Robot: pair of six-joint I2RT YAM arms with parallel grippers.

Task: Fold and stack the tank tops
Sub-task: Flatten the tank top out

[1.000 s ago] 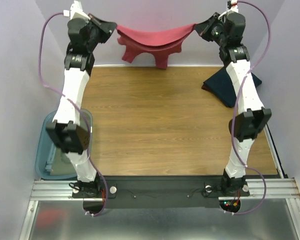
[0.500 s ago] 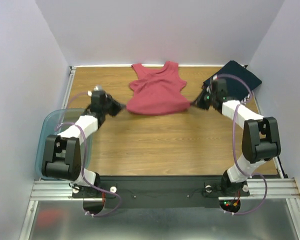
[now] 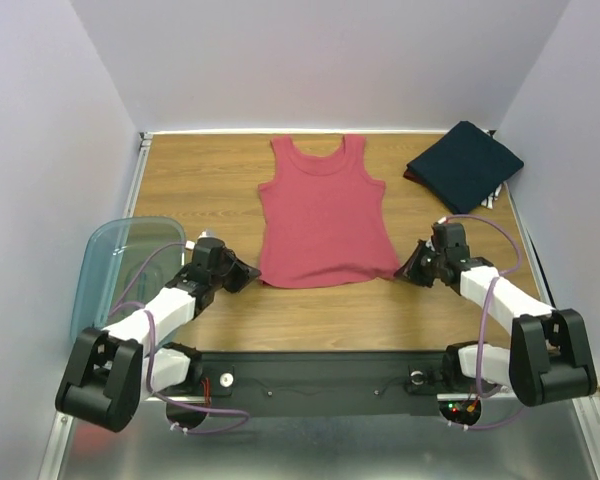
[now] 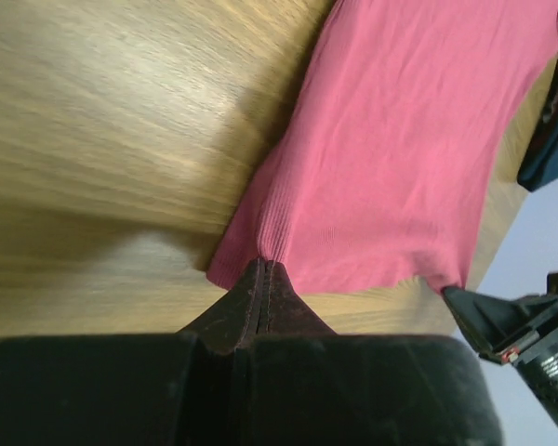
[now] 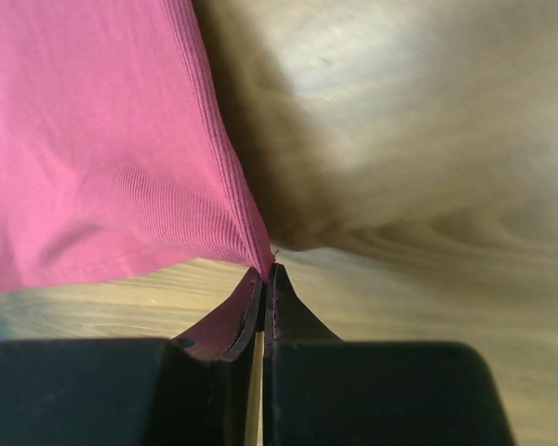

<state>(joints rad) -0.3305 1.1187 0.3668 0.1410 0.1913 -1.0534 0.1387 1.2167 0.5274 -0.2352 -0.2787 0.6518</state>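
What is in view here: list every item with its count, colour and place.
red tank top: 1, dusty red, spread flat mid-table, straps toward the far edge
navy tank top: 1, dark navy, folded, far right corner of the table
bin: 1, see-through teal, beside the table's left edge
table: 1, brown wood grain
left gripper: 1, black, shut on the red tank top's near left hem corner
right gripper: 1, black, shut on its near right hem corner
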